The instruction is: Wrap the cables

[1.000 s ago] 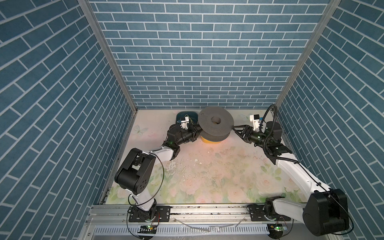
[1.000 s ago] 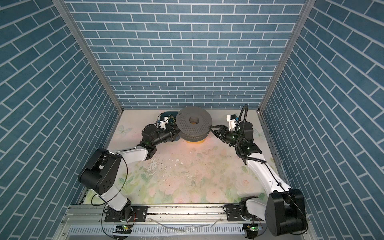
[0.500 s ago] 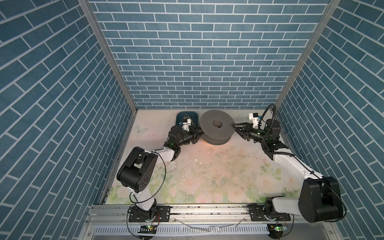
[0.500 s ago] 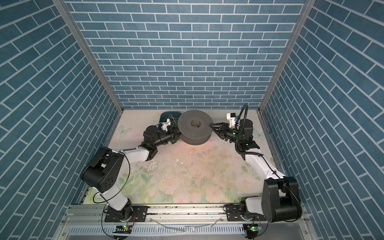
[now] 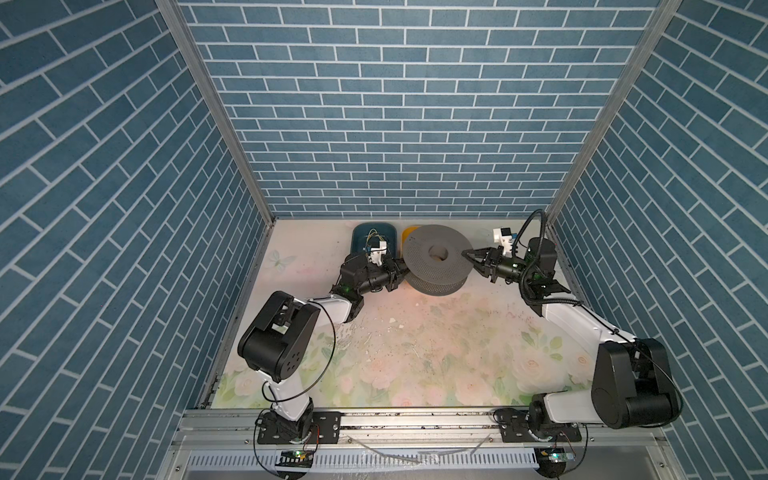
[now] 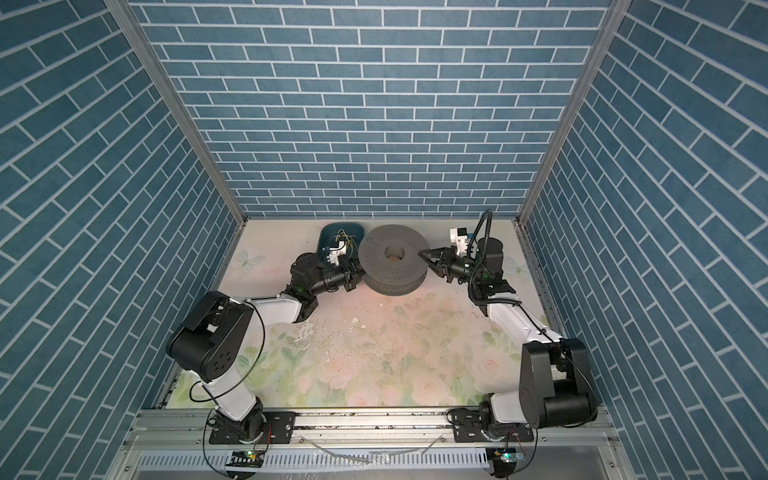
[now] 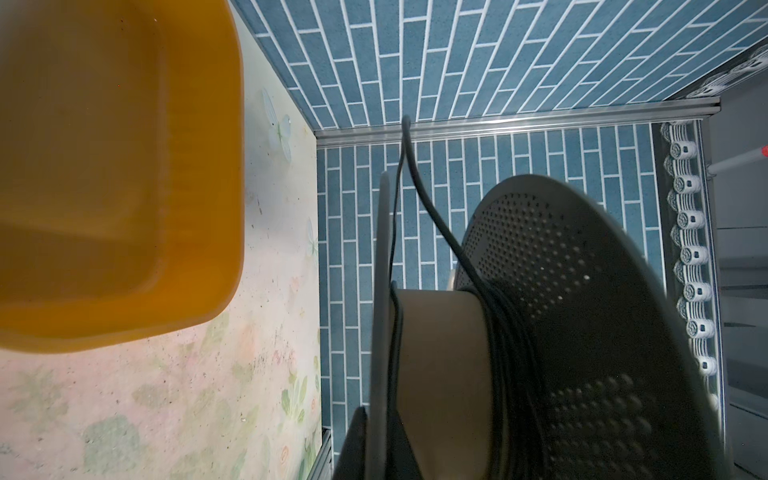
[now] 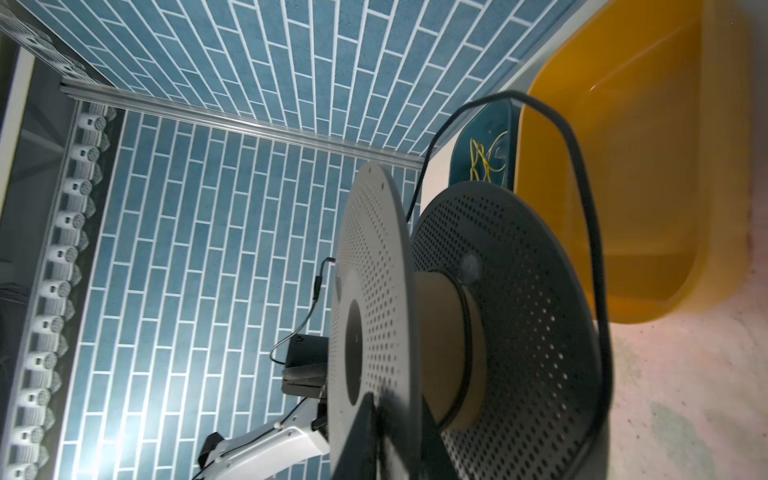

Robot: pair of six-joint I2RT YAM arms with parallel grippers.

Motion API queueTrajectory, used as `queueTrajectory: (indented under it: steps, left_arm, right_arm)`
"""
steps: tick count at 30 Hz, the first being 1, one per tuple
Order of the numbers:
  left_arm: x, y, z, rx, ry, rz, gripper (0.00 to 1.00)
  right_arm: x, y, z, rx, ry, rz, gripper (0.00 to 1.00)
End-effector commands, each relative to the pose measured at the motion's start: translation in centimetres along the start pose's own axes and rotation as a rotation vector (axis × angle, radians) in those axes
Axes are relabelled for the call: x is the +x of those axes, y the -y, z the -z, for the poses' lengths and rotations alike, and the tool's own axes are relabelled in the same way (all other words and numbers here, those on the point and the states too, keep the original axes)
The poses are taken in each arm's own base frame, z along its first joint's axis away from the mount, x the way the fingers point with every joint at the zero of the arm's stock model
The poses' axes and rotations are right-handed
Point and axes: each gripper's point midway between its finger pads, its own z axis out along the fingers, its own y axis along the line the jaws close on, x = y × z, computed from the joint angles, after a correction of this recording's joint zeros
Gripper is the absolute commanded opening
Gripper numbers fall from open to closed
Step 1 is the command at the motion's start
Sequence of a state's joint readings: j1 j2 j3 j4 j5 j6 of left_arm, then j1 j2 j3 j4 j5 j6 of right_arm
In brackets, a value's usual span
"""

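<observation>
both top views, table (image 5: 415,357) as clock face, 12 = back wall. spool (image 5: 415,258) at 12, near the wall. left gripper (image 5: 400,277) at the spool's 9, on the lower flange rim; right gripper (image 5: 469,254) at its 3, on the upper flange rim. two tubs side by side behind the spool: second tub (image 5: 408,231) at its 11, wire tub (image 5: 356,237) at 10, thin wire (image 8: 484,160) inside. cable (image 7: 505,340) wound on the hub between the flanges, one loop out past the rims.
</observation>
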State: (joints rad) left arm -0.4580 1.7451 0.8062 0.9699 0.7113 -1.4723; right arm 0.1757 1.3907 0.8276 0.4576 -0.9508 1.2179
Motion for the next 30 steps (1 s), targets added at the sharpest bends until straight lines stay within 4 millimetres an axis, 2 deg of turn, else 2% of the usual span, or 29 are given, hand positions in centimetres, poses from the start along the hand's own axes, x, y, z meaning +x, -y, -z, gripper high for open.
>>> queueTrajectory:
  steps: [1,2,7,14,18,20,30]
  left_arm:
    - [1.1,2.1,0.1,0.072,-0.046,-0.08,0.01]
    - [1.2,1.9,0.1,0.066,-0.051,-0.082,0.03]
    - [1.6,1.4,0.3,0.049,-0.06,-0.076,0.12]
    - [2.4,0.3,1.2,0.029,-0.07,-0.059,0.3]
    - [2.8,-0.1,1.7,0.018,-0.066,-0.06,0.32]
    - [3.3,-1.2,2.2,-0.006,-0.068,-0.043,0.32]
    - [5.7,-4.4,3.6,-0.117,-0.128,-0.026,0.32]
  right_arm:
    - [-0.1,-0.6,0.0,-0.029,-0.011,0.045,0.03]
    - [0.1,-0.4,0.0,-0.027,-0.014,0.04,0.0]
    - [0.4,0.4,0.0,-0.012,-0.019,0.017,0.0]
    - [1.1,1.9,0.2,0.01,-0.028,-0.026,0.0]
    - [1.8,2.9,0.3,-0.004,-0.035,-0.062,0.0]
    - [1.9,3.1,0.4,-0.024,-0.033,-0.075,0.0]
    - [3.0,4.3,0.7,-0.061,-0.042,-0.099,0.0]
